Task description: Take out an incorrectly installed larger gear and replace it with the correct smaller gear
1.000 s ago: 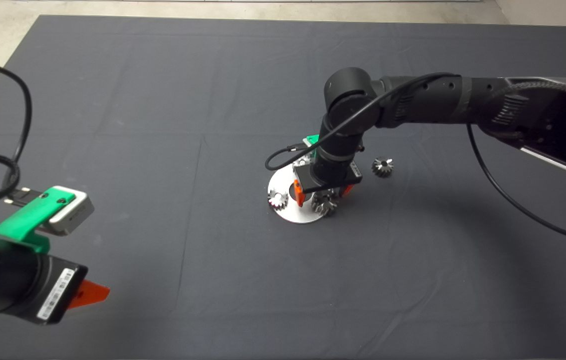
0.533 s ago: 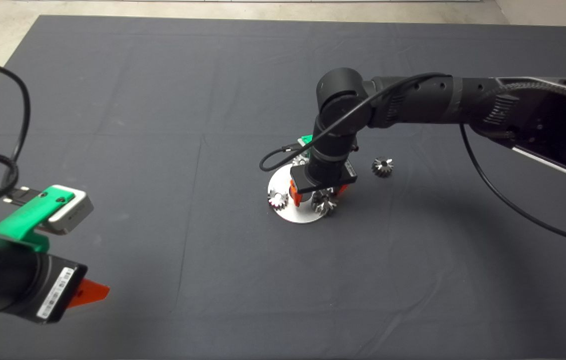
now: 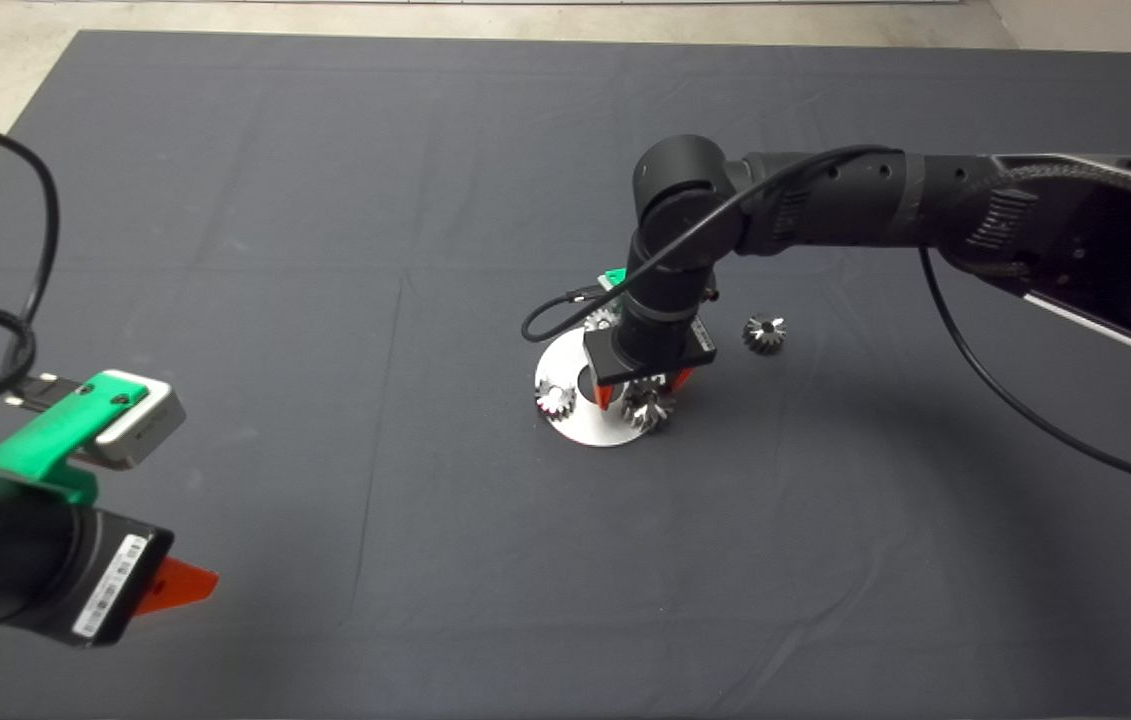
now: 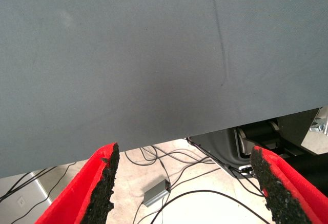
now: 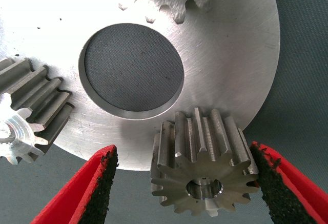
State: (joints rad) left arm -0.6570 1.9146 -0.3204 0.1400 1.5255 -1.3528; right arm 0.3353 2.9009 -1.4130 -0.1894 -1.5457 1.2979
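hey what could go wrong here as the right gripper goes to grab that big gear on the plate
1. The right gripper is open, and the larger gear sits off-centre between its fingers, touching or nearly touching one pad with a wide gap to the other. Closing may shove or tilt it rather than clamp it.
2. The gear overhangs the edge of the round metal plate, so a nudge might tip it onto the mat.
3. A neighbouring small gear sits close by and might get bumped.

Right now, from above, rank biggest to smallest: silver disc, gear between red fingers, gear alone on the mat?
1. silver disc
2. larger gear, between the right end effector's open fingers
3. smaller gear, alone on the mat; looks only slightly smaller
The left end effector is parked at lower left.
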